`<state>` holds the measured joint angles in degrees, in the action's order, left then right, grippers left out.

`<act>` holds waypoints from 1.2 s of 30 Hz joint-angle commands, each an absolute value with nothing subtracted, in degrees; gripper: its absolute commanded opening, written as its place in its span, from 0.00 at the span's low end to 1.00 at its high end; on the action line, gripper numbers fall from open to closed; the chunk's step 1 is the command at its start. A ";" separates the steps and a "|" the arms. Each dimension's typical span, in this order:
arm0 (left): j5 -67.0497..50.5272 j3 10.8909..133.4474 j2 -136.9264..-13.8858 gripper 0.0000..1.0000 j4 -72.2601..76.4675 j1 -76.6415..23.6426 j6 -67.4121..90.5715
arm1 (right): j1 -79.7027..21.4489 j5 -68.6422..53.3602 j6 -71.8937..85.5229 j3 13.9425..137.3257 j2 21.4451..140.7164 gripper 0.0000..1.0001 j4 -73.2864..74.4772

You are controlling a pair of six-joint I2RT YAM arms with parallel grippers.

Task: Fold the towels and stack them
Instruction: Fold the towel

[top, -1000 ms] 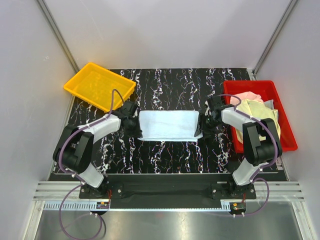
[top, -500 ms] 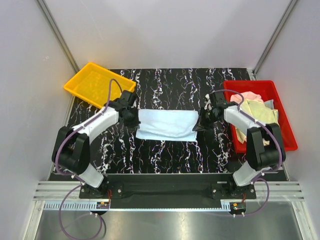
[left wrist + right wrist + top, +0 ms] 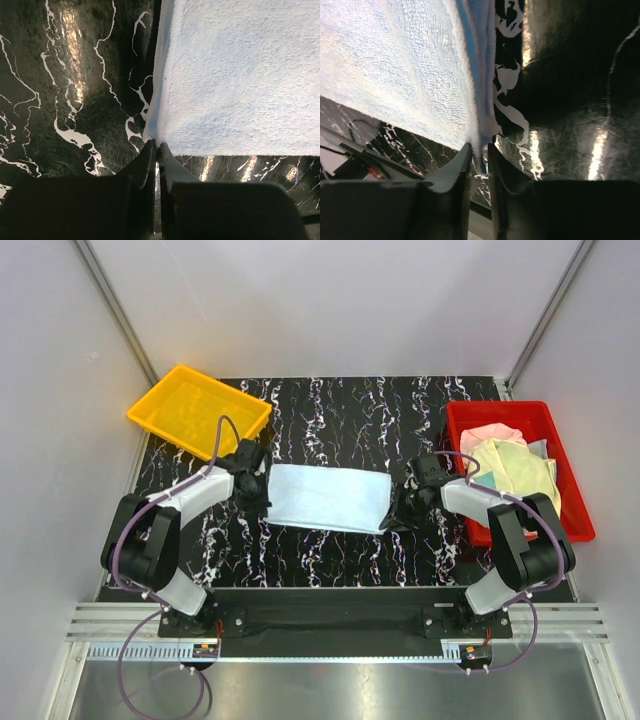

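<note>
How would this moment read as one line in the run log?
step: fold | left jaws: shut on blue towel corner | right jaws: shut on opposite end | towel: stretched between jaws | red bin: more towels

blue towel (image 3: 325,497) drawn nearer, now slightly skewed

We see a black table (image 3: 330,550) veined with white, its surface glossy enough to throw back the light. A pale blue towel (image 3: 325,497) lies flat near its middle, long side running left to right. Beyond the towel's left end, a yellow tray (image 3: 190,405) sits askew at the table's far corner. Off the towel's right end, apart from it, a red bin (image 3: 510,412) rests along the table's edge.
</note>
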<state>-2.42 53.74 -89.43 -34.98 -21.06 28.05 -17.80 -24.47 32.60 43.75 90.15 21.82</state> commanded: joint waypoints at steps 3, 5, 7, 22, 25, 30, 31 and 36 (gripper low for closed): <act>0.52 55.19 -89.91 0.18 -36.29 -21.00 27.25 | -17.93 -19.17 31.82 45.26 85.00 0.36 24.69; 4.81 57.73 -89.30 0.33 -38.05 -20.92 27.16 | -17.93 -18.11 31.29 46.31 83.77 0.37 27.67; 7.90 60.63 -88.77 0.34 -41.65 -20.92 27.07 | -17.93 -16.96 30.85 48.67 82.71 0.36 30.57; -7.66 53.46 -94.21 0.35 -26.54 -22.68 31.20 | -18.72 -26.20 32.52 47.03 95.27 0.24 13.81; -3.35 50.64 -93.96 0.35 -27.24 -22.50 31.55 | -18.54 -22.16 31.30 43.52 93.96 0.24 13.62; -1.58 49.57 -89.48 0.36 -28.73 -22.85 32.43 | -18.54 -20.13 29.80 42.09 87.56 0.24 15.81; -1.50 50.01 -88.52 0.37 -29.35 -22.94 32.43 | -18.54 -20.21 29.27 42.71 86.58 0.26 17.91; -3.76 55.01 -84.03 0.42 -32.35 -23.82 29.98 | -20.38 -27.75 27.33 48.41 83.06 0.29 20.66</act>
